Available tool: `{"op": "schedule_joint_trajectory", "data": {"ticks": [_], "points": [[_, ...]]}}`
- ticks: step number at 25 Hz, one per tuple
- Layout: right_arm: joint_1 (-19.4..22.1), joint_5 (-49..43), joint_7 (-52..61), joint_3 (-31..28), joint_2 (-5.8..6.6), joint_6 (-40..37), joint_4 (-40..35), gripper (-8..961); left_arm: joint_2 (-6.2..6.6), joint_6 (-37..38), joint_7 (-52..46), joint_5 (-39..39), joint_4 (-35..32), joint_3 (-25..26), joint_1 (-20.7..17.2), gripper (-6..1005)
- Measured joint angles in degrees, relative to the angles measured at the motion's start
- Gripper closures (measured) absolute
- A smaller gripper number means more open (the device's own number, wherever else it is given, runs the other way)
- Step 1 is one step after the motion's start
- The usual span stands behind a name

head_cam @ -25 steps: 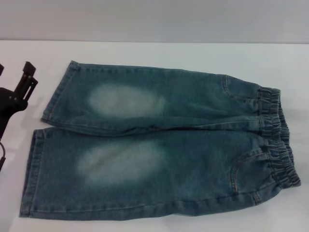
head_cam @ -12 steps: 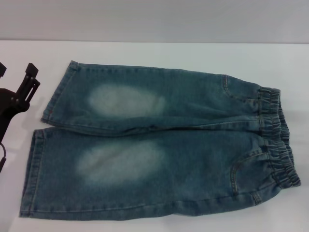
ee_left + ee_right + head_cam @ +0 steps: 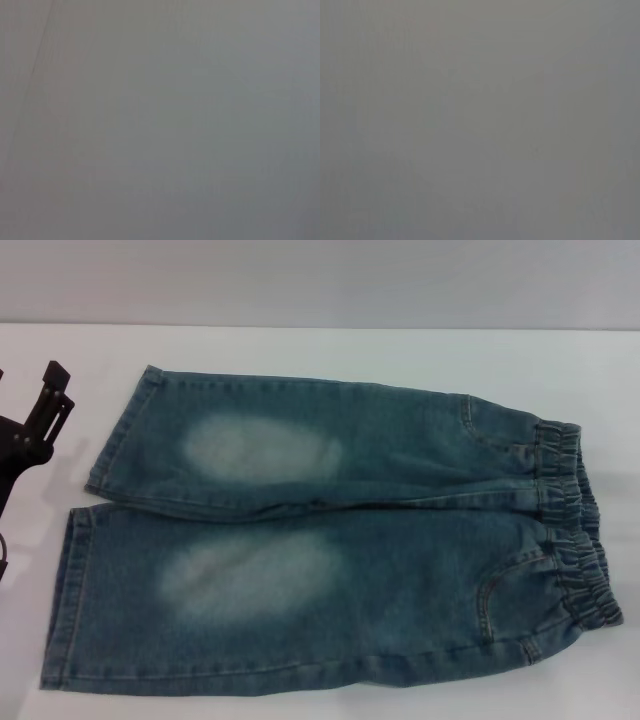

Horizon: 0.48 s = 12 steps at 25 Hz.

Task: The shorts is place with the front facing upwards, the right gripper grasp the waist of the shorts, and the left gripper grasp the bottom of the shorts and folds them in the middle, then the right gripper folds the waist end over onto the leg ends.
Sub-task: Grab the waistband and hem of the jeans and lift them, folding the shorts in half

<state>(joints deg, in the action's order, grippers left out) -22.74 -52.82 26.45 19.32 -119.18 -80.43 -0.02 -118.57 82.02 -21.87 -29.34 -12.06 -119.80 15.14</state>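
The shorts (image 3: 340,540) lie flat and front up on the white table (image 3: 330,350) in the head view. Their gathered waist (image 3: 578,530) is at the right. The bottom of the shorts, two straight hems (image 3: 62,600), points left. My left gripper (image 3: 27,375) is at the left edge, just left of the far leg's hem and apart from it. Its black prongs stand open with nothing between them. The right gripper is out of view. Both wrist views show only plain grey.
A grey wall (image 3: 320,280) rises behind the table's far edge. Bare white tabletop lies beyond the shorts and to their left, around the left gripper.
The left gripper has hardly moved. The shorts have not moved.
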Motion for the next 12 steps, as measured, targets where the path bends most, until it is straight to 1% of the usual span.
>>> {"op": "schedule_joint_trajectory", "data": {"ticks": [12], "points": [[-0.6,0.0,0.0,0.0,0.08,-0.5,-1.0,303,-0.08,0.2,-1.8,-0.1,-0.1,0.7,0.1,189]]}}
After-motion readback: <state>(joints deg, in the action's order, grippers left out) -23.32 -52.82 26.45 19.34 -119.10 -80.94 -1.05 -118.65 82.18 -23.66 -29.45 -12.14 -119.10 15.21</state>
